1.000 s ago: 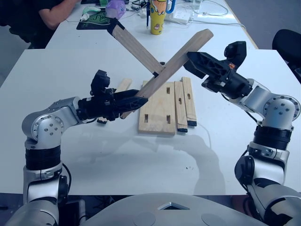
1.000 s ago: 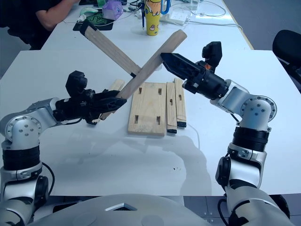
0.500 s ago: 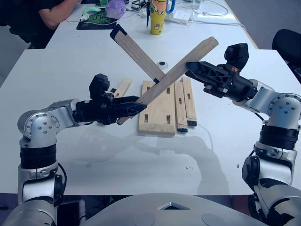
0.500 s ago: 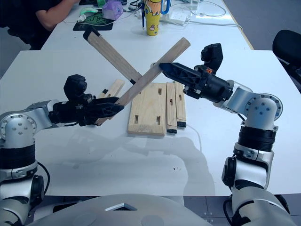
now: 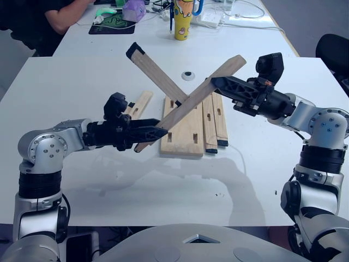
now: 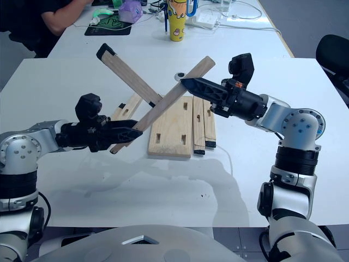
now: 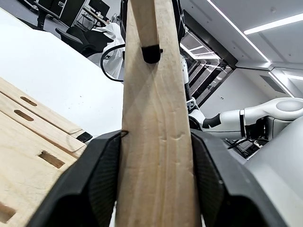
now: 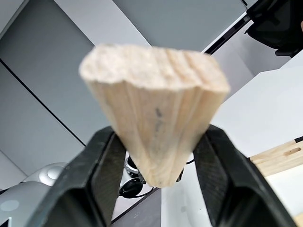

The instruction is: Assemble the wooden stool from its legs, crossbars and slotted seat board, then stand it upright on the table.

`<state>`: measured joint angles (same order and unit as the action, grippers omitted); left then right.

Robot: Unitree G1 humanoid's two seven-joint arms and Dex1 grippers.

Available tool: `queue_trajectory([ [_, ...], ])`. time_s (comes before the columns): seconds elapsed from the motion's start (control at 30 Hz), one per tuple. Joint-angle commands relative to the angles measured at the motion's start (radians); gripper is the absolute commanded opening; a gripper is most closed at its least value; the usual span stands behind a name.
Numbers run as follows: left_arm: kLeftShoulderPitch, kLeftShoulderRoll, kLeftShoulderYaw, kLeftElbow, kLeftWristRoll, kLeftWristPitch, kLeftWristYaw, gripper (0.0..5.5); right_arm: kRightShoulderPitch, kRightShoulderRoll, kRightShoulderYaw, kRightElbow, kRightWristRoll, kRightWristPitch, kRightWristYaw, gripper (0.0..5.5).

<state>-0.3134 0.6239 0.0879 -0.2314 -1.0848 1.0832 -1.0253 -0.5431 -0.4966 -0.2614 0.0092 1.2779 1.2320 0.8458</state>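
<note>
While the crossed legs (image 5: 185,105) hang over the seat board (image 5: 182,136) on the surface (image 5: 82,82), the left gripper (image 5: 157,131) pinches one leg low and the right gripper (image 5: 214,82) pinches it high.

Left wrist: jaws pressed on the leg (image 7: 154,118).

Right wrist: jaws clamp its end (image 8: 154,94).

Risk: opposed pulls could pop the joint.

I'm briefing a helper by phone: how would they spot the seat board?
On the white table, look at the flat wood lying under the raised crossed legs. The seat board is the widest piece there, just left of two narrow slats.
</note>
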Motion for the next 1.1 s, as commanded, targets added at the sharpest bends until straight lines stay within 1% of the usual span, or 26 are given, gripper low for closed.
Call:
queue_trajectory([
  [0.03,-0.002,-0.043,0.056,0.019,-0.011,-0.032,0.075,2.7,0.009,-0.016,-0.006,0.01,-0.064,-0.057,-0.018,2.07],
  [0.17,0.071,-0.085,0.122,0.004,-0.05,-0.044,0.148,3.29,0.027,-0.059,0.011,0.022,-0.128,-0.086,0.032,2.07],
  [0.23,0.106,-0.086,0.149,-0.007,-0.066,-0.048,0.162,3.57,0.04,-0.112,0.015,0.028,-0.161,-0.09,0.081,2.07],
  [0.3,0.141,-0.078,0.171,-0.022,-0.056,-0.068,0.171,3.61,0.045,-0.194,0.023,0.055,-0.211,-0.104,0.152,2.07],
  [0.37,0.176,-0.07,0.164,-0.047,-0.019,-0.1,0.169,3.61,0.026,-0.26,0.018,0.103,-0.245,-0.115,0.212,2.07],
  [0.4,0.195,-0.073,0.149,-0.062,0.0,-0.117,0.165,3.61,0.009,-0.293,0.017,0.134,-0.267,-0.13,0.246,2.07],
  [0.5,0.258,-0.054,-0.005,-0.08,0.176,-0.215,0.13,3.61,-0.039,-0.376,0.036,0.206,-0.331,-0.194,0.367,2.07],
  [0.57,0.281,-0.057,-0.084,-0.078,0.26,-0.272,0.119,3.61,-0.069,-0.411,0.073,0.253,-0.388,-0.245,0.447,2.07],
  [0.7,0.292,-0.083,-0.135,-0.076,0.315,-0.331,0.11,3.61,-0.137,-0.399,0.156,0.335,-0.488,-0.349,0.56,2.07],
  [0.87,0.256,-0.093,-0.166,-0.042,0.344,-0.357,0.093,3.61,-0.187,-0.322,0.204,0.434,-0.56,-0.449,0.64,2.07],
  [0.97,0.239,-0.096,-0.19,-0.034,0.369,-0.364,0.09,3.61,-0.217,-0.299,0.23,0.494,-0.608,-0.498,0.676,2.07],
  [1.1,0.235,-0.11,-0.183,-0.034,0.35,-0.352,0.09,3.61,-0.291,-0.287,0.264,0.591,-0.675,-0.552,0.737,2.07],
])
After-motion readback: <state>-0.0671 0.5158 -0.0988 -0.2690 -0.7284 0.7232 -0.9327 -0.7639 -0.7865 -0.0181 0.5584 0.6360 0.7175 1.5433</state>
